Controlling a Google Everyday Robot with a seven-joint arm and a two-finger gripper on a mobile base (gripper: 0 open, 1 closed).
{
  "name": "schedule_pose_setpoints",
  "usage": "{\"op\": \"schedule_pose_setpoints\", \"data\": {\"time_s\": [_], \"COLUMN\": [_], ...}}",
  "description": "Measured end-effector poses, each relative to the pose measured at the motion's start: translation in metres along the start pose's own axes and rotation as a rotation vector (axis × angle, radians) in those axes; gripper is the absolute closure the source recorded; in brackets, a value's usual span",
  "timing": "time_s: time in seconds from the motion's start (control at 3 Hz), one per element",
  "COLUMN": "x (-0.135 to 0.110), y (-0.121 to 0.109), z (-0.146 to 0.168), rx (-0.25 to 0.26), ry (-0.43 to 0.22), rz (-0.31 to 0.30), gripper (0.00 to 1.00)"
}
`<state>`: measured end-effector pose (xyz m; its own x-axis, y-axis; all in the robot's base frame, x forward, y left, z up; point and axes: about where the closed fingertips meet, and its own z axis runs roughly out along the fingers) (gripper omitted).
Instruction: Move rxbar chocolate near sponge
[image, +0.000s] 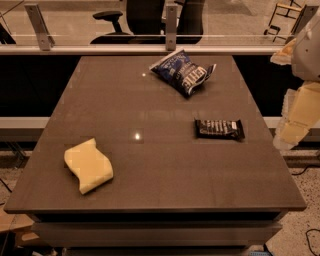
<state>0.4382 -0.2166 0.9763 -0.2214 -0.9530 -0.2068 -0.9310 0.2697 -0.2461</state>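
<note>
The rxbar chocolate (219, 128), a small flat black wrapper with white lettering, lies flat on the right half of the brown table (150, 100). The sponge (88, 165), a pale yellow foam block with wavy edges, lies near the table's front left corner, far from the bar. My gripper (289, 136) hangs at the right edge of the view, off the table's right side and above it. It is to the right of the bar and holds nothing that I can see.
A crinkled blue chip bag (182, 71) lies at the back of the table, right of centre. A rail with glass panels (150, 49) runs behind the table, with an office chair (145, 20) beyond it.
</note>
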Motion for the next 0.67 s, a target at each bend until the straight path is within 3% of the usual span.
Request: {"op": "schedule_pose_setpoints", "data": {"time_s": [0.67], "x": [-0.0096], "y": [-0.0058], "z": [0.0004], "rx": [-0.004], "ry": [0.023], "rz": [-0.020], "gripper": [0.00]}}
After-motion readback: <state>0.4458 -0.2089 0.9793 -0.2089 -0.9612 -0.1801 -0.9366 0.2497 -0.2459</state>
